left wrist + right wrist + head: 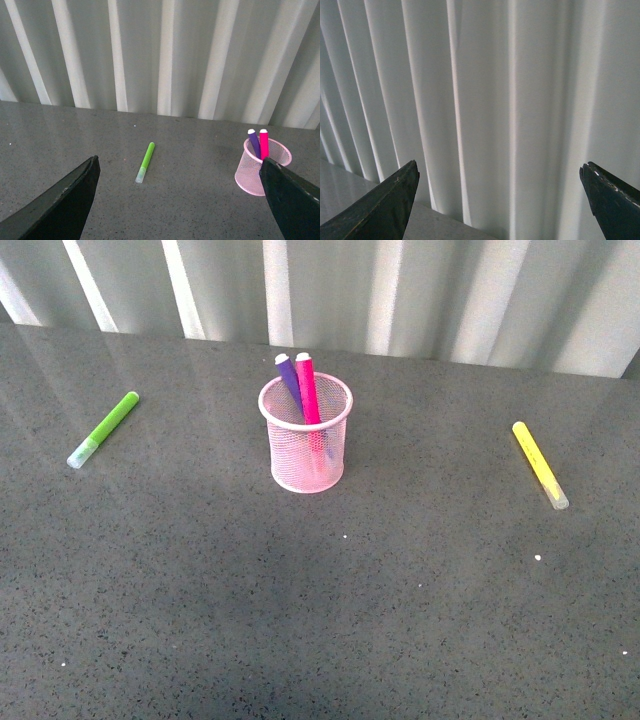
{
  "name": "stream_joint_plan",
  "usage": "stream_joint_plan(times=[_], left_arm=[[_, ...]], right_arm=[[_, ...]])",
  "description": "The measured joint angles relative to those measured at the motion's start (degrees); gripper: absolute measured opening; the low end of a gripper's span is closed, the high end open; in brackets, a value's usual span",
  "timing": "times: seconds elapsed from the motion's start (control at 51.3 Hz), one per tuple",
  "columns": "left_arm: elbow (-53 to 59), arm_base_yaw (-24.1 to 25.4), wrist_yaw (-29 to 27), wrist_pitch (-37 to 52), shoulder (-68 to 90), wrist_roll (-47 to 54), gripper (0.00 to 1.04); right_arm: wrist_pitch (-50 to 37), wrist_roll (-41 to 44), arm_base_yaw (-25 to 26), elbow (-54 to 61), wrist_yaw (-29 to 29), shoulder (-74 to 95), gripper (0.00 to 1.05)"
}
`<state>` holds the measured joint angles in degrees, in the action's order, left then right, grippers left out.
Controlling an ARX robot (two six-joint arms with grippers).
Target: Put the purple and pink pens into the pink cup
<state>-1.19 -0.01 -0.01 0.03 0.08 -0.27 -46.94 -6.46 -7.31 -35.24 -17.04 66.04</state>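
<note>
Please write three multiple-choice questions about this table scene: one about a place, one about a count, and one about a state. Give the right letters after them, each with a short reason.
1. In the front view, where does the lime-green marker lie?
A. Inside the pink cup
B. On the table, left of the pink cup
C. On the table, right of the pink cup

2. How many pens stand in the pink cup?
A. None
B. Two
C. Four

3. What is the state of the left gripper in its wrist view?
A. Open and empty
B. Shut on the yellow marker
C. Shut on the purple pen

Answers:
1. B, it lies flat on the grey table, apart from the cup, on its left.
2. B, the purple pen and the pink pen both stick out above the rim.
3. A, its two dark fingers stand wide apart with nothing between them; the yellow marker lies on the table.
</note>
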Motion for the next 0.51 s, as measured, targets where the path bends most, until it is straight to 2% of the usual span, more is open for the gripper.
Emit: stream_joint_plan(times=[0.136, 0.312, 0.409, 0.506], left_arm=[[0.0, 0.0, 0.0, 0.0, 0.0, 0.0, 0.98], [0.0, 0.0, 0.0, 0.0, 0.0, 0.0, 0.98], [0.0, 0.0, 0.0, 0.0, 0.0, 0.0, 0.98], [0.0, 0.0, 0.0, 0.0, 0.0, 0.0, 0.98]], right_arm=[[12.8, 0.4, 9.5, 3.6, -2.6, -17.4, 0.98], [19.1, -0.8, 18.0, 8.1, -6.3, -24.8, 0.97], [29.4, 2.8, 18.3, 11.4, 3.5, -28.4, 0.83], [25.7, 5.1, 18.6, 22.5, 6.2, -32.7, 0.61]])
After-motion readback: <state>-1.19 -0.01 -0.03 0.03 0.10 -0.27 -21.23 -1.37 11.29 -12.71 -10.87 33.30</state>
